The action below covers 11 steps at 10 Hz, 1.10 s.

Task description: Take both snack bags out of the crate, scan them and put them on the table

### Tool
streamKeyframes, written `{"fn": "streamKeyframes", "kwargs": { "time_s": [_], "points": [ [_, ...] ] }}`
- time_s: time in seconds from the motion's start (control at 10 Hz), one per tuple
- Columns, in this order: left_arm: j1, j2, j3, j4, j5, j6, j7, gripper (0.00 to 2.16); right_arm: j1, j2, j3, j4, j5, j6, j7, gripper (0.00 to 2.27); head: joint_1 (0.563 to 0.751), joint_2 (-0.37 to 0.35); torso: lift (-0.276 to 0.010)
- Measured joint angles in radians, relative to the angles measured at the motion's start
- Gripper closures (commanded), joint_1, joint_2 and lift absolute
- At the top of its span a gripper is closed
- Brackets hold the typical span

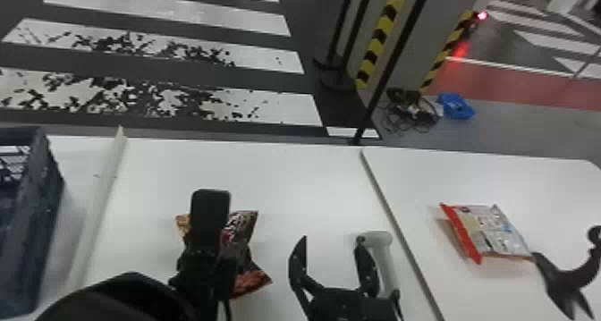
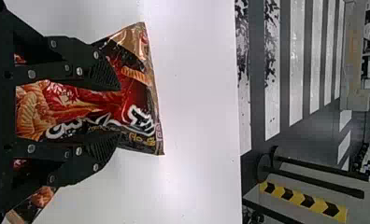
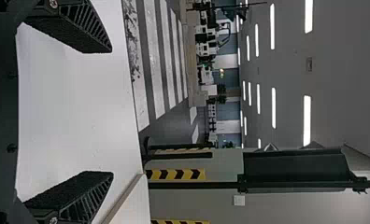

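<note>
The dark red-and-black snack bag is pinched at its middle by my left gripper, over the white table. In the left wrist view, the fingers of my left gripper press on both sides of the bag, whose ends flare out beyond them. My right gripper stands open with nothing between its fingers; the right wrist view shows the same gripper with table behind it. A second snack bag, pale with a red edge, lies on the right-hand table. The dark crate is at the far left.
A white, rounded handle-like object lies just right of the right gripper. A curved black object sits beside the pale bag. Seams divide the white table, with a raised pale strip near the crate.
</note>
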Motion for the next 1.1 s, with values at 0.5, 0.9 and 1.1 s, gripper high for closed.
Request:
{"fn": "streamKeyframes", "kwargs": {
  "time_s": [0.5,0.9,1.1],
  "points": [
    [0.065,0.035,0.073,-0.146,-0.071,-0.111,-0.078,0.01,0.005,0.001,0.006,-0.003,0.001,-0.005,0.001,0.05,0.695,-0.243,-0.092],
    [0.145,0.142,0.23,-0.278,-0.134,-0.217,-0.182,0.03,-0.003,-0.001,0.03,-0.005,0.002,0.0,0.007,0.05,0.695,-0.105,-0.092],
    [0.205,0.21,0.28,-0.298,-0.197,-0.365,-0.231,0.03,-0.005,-0.004,0.032,-0.019,0.002,0.019,0.021,0.06,0.695,-0.04,-0.092]
  ]
}}
